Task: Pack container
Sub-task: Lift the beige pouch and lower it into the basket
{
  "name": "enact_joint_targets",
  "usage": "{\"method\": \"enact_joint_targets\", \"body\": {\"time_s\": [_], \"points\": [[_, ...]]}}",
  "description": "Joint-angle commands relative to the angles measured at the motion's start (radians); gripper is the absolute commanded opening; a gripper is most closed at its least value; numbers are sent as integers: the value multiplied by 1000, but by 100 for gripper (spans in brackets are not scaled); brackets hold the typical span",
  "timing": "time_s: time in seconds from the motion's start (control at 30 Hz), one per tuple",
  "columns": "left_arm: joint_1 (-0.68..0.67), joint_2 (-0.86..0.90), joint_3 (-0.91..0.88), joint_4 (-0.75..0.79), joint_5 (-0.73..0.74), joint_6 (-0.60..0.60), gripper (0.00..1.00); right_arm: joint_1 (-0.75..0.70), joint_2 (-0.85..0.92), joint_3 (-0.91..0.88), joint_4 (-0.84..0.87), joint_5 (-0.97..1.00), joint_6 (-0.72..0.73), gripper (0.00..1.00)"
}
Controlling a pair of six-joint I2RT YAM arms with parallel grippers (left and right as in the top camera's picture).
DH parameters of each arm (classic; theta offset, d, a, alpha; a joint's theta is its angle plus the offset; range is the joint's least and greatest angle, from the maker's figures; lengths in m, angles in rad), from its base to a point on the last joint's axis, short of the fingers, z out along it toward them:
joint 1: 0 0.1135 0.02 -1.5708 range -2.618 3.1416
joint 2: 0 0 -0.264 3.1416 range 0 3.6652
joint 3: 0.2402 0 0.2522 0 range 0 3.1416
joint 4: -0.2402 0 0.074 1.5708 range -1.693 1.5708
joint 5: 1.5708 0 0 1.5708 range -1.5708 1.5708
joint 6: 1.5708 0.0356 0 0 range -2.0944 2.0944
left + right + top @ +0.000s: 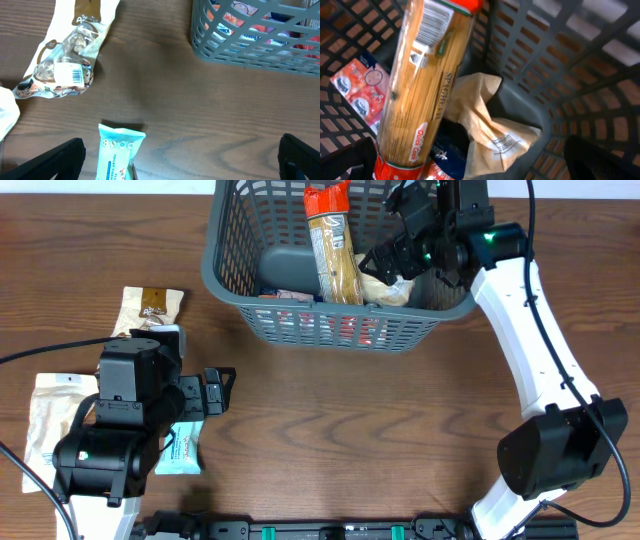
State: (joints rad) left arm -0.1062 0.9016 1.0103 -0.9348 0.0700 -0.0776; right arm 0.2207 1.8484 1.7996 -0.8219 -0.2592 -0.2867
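Now the right tool (388, 262) is hanging inside the grey basket (330, 330), fingers spread wide, just above a spaghetti packet (420, 90) leaning over a tan paper bag (490, 137). The basket is sitting at the far edge of the counter (330, 430). Nearer, the left tool (220, 390) is gaping open over a light-blue packet (117, 152), a snack pouch (65, 65) lying beyond it.

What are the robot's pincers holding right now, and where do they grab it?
Nothing. The left pincer is open over the table; the right pincer is open inside the container, not closed on the spaghetti pack.
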Motion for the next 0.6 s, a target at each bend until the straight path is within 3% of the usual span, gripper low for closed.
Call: {"method": "enact_joint_targets", "body": {"time_s": [0.0, 0.3, 0.57], "points": [[4, -1, 19, 2, -47, 6, 99, 34, -72, 74, 0, 1, -53, 99], [5, -1, 19, 2, -109, 6, 99, 136, -135, 204, -15, 31, 21, 99], [5, -1, 19, 1, -109, 6, 99, 164, 11, 201, -19, 32, 113, 99]]}}
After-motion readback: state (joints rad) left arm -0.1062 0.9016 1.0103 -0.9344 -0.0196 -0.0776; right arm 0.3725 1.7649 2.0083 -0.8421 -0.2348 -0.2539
